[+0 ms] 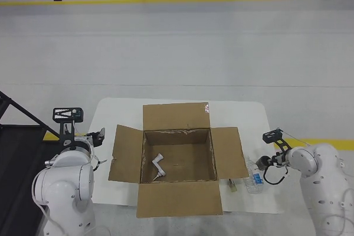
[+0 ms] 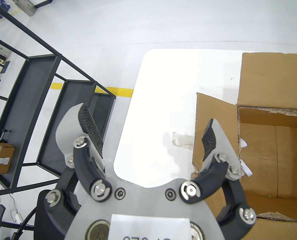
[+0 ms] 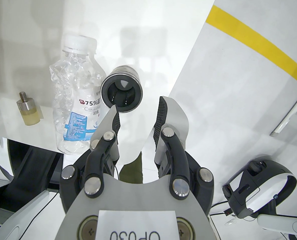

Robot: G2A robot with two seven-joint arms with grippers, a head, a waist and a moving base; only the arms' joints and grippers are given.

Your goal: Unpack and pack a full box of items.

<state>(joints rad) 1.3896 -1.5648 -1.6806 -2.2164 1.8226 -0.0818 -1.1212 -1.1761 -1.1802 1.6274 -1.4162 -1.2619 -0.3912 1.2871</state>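
Top view, read left to right.

Left gripper (image 2: 148, 116): mid-left of the frame, over the bare table (image 1: 121, 112) just beside the box's left flap; jaws spread wide, nothing between them.

Box (image 1: 176, 199): centre of the frame, all four flaps folded out. The floor is mostly bare; one white bent piece (image 1: 157, 165) lies at the lower left of the interior.

Right of the box, lower right of the frame: a small metal stud (image 3: 29, 112) just beside the right flap; then a crumpled clear bottle (image 3: 76, 93) lying on its side; then a short metal sleeve (image 3: 121, 91) with a dark bore.

Right gripper (image 3: 138, 104): mid-right of the frame, near the table edge; jaws at a narrow gap, empty. The sleeve sits just past one fingertip and not between the two; whether they touch I cannot tell.

Step, as judged: packing, near its start; one item inside, three still to go in.

Next move, as judged: pick up the metal sleeve; the right arm is the nearer. It must get the sleeve between its fingertips and close on a round shape.

Writing: the bottle has a blue-and-white printed label; each gripper has a white printed tag on its base plate; print not transcribed.
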